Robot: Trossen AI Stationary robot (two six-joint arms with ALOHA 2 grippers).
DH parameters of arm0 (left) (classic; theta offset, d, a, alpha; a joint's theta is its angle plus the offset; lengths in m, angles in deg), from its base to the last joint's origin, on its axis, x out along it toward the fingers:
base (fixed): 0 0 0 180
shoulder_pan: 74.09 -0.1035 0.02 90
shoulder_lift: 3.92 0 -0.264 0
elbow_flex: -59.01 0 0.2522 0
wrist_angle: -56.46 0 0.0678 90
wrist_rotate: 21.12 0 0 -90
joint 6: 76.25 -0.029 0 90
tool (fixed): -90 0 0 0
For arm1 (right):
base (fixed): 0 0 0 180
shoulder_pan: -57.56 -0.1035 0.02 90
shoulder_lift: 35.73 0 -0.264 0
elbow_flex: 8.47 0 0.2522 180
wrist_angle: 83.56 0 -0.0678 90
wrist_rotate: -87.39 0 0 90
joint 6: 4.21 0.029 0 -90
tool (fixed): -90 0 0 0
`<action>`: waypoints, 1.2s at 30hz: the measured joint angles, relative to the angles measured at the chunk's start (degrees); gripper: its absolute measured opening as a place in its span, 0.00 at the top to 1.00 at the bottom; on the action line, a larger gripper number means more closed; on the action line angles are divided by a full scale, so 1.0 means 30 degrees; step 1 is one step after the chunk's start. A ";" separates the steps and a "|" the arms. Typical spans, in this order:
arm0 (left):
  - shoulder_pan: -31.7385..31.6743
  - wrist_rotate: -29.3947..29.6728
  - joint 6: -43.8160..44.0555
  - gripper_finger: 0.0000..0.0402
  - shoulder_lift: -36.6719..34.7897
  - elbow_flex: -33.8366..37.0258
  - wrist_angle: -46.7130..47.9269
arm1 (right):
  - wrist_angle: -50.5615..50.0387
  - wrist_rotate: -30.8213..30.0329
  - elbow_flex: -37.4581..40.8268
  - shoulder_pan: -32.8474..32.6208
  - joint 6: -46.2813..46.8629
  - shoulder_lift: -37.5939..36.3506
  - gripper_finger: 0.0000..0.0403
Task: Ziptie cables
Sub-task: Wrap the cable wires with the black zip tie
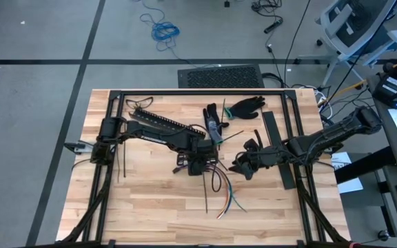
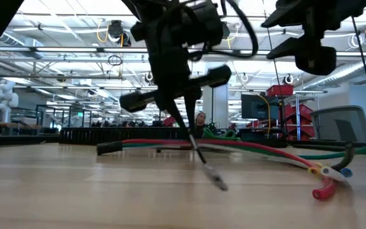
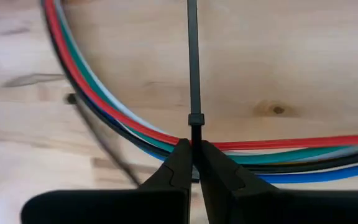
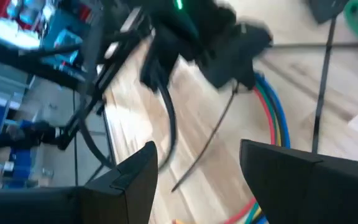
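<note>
The cables [image 1: 225,187] [image 3: 102,104] are a bundle of red, green, white, black and blue wires lying curved on the wooden table [image 1: 150,200] near its middle. In the low view their capped ends [image 2: 328,181] rest on the board. My left gripper [image 1: 200,165] [image 3: 194,148] hovers just above them, shut on a thin dark ziptie [image 3: 193,62] [image 2: 202,156]. My right gripper [image 1: 242,165] [image 4: 197,180] waits open a little to the right and touches nothing. My left gripper pinches the ziptie between its two fingertips [image 3: 180,155], just behind the small square head [image 3: 196,118]. The fingers slant steeply down from above and lie along the strip. The strip runs on past the fingertips, slanting down over the cables; its free end [image 2: 221,184] reaches about table height.
A long black slotted rail [image 1: 158,122] lies at the far left and a black glove [image 1: 247,107] at the far middle. A flat dark bar [image 1: 276,141] lies to the right. Loose dark strips [image 1: 121,162] lie by the left arm. The near half of the board has free room.
</note>
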 joint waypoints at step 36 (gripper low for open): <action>-0.0558 -0.9361 2.1045 0.94 -0.3797 -0.1863 -0.5033 | 0.4742 0.1882 0.0007 -0.0426 -0.7487 0.0095 0.47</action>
